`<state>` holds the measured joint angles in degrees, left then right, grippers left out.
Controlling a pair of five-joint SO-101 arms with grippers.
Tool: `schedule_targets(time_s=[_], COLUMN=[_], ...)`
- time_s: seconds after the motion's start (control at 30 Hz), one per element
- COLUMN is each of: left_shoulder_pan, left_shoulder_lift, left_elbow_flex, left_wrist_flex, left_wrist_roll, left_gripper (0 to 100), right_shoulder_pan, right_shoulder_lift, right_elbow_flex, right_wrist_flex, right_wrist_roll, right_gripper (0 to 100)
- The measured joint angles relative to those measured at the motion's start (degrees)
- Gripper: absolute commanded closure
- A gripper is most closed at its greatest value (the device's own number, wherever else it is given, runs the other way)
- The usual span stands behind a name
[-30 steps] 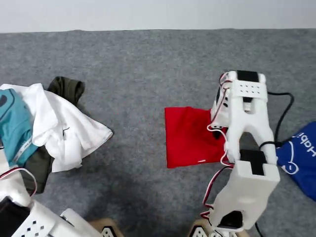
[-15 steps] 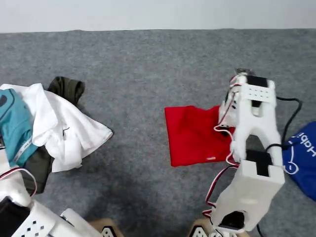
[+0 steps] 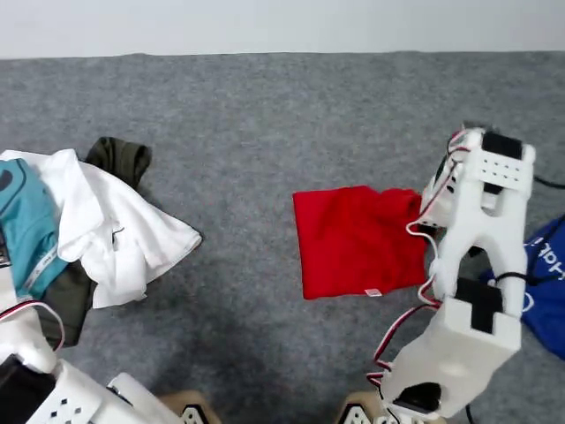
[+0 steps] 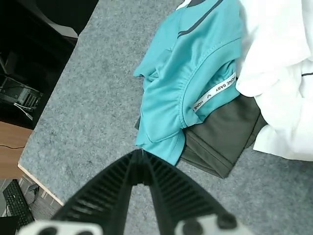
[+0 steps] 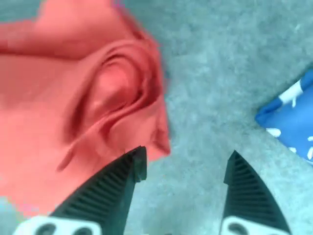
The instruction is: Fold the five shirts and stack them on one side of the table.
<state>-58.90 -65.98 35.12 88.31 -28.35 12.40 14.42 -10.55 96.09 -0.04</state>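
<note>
Over the red shirt's (image 3: 353,243) right edge, the right gripper (image 5: 187,156) hangs partly open with nothing in it, arm (image 3: 477,265) stretched forward, shirt lying flat mid-table. Left gripper (image 4: 142,159) sits closed and empty above the teal shirt (image 4: 190,73)

Red shirt (image 3: 353,243) folded mid-table — three-shirt heap (image 3: 97,221) one side, blue shirt (image 3: 549,296) opposite

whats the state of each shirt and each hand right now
red shirt: folded flat
white shirt: unfolded, crumpled
teal shirt: unfolded, crumpled
olive shirt: unfolded, under the other two
blue shirt: cut off at the edge, cannot tell
left hand: shut, empty
right hand: open, empty
</note>
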Motion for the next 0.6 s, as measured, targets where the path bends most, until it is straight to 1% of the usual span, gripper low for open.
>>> schedule_targets(time_s=[0.1, 0.2, 0.27, 0.37, 0.43, 0.47, 0.6], left_shoulder_pan=[0.00, 0.00, 0.00, 0.00, 0.00, 0.00, 0.00], left_shoulder_lift=[0.09, 0.09, 0.09, 0.09, 0.09, 0.09, 0.09], left_elbow_flex=[0.00, 0.00, 0.00, 0.00, 0.00, 0.00, 0.00], left_wrist_flex=[0.00, 0.00, 0.00, 0.00, 0.00, 0.00, 0.00], left_wrist_roll=[0.00, 0.00, 0.00, 0.00, 0.00, 0.00, 0.00], left_gripper=[100, 100, 100, 100, 100, 100, 100], right_shoulder_pan=[-4.66, -9.58, -12.04, -15.47, -16.18, -16.09, -12.40], right_shoulder_lift=[-3.52, -6.51, -7.21, -6.59, -3.78, -1.67, 8.26], right_elbow_flex=[-2.99, -3.87, -3.87, -3.08, -1.23, 0.00, 1.32], right_wrist_flex=[3.87, 4.13, 4.13, 3.96, 2.73, 1.14, -3.16], right_wrist_roll=[0.00, 0.00, -0.18, -0.18, -0.18, -0.18, -0.18], right_gripper=[73.2, 73.8, 77.2, 86.4, 93.3, 95.1, 94.8])
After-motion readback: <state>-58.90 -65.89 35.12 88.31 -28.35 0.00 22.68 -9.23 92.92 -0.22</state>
